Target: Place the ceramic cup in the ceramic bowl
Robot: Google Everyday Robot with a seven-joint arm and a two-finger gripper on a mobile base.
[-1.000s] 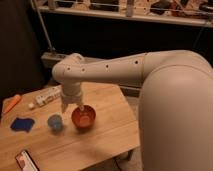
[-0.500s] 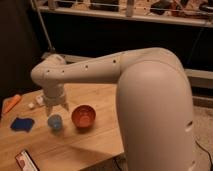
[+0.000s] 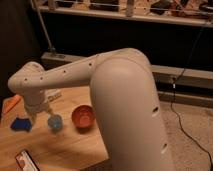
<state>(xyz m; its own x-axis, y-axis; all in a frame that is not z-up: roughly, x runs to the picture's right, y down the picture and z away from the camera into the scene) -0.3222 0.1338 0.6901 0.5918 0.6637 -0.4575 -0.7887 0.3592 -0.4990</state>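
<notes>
Our gripper [image 3: 43, 114] hangs with jaws apart just left of the light blue ceramic cup [image 3: 55, 122], which stands on the wooden table [image 3: 65, 150] beside the ceramic bowl [image 3: 83, 116], so we centre the jaws around it before closing

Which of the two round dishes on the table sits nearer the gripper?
The small light blue ceramic cup, right beside the gripper hanging over the table; the wider orange-red ceramic bowl sits beyond the cup, farther away.
</notes>
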